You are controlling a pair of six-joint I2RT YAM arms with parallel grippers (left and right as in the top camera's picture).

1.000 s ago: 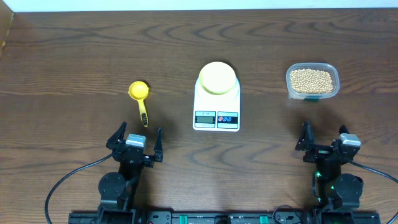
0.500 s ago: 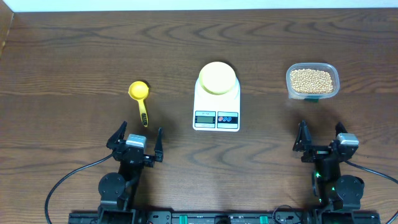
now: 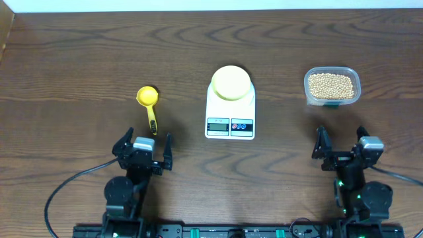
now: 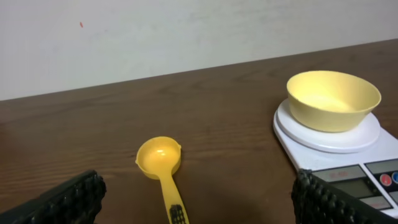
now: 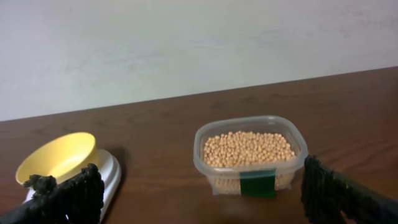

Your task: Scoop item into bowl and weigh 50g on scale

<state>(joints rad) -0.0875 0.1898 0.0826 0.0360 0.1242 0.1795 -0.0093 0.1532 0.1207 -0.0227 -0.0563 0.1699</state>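
The pale yellow-green bowl (image 3: 231, 82) sits empty on the white scale (image 3: 230, 114) at the table's middle; both show in the left wrist view, bowl (image 4: 333, 99) and scale (image 4: 348, 168). The tan beans (image 3: 330, 84) fill a clear tub (image 3: 332, 99) at the right, seen in the right wrist view (image 5: 247, 148). A yellow scoop (image 3: 149, 106) lies left of the scale, bowl end far, handle toward me (image 4: 163, 168). My left gripper (image 3: 143, 151) is open and empty just short of the scoop's handle. My right gripper (image 3: 340, 149) is open and empty, short of the tub.
The tub carries a green label (image 5: 257, 184) on its near wall. The bowl's edge also shows at the left of the right wrist view (image 5: 57, 157). A pale wall runs behind the table's far edge. Bare dark wood lies between the objects.
The right gripper has shifted slightly forward and up. The left arm has turned a little. Nothing on the table has moved.
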